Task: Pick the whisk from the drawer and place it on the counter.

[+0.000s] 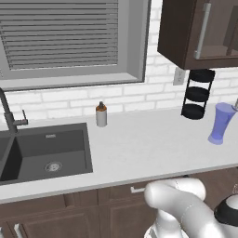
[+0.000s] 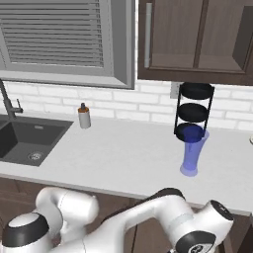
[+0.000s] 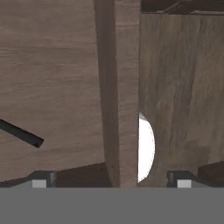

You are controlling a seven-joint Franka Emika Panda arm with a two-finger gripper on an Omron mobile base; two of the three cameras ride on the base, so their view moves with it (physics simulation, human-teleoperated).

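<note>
Gripper [image 3: 109,179] spread wide and empty over the drawer's edge, whisk [image 3: 22,134] off to one side — closing here grabs nothing!

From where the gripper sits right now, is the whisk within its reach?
Probably not without shifting. In the hand view the whisk lies off to the left, and an upright wooden panel stands straight ahead between the open gripper's fingertips. It would need to move left past that panel first.
</note>
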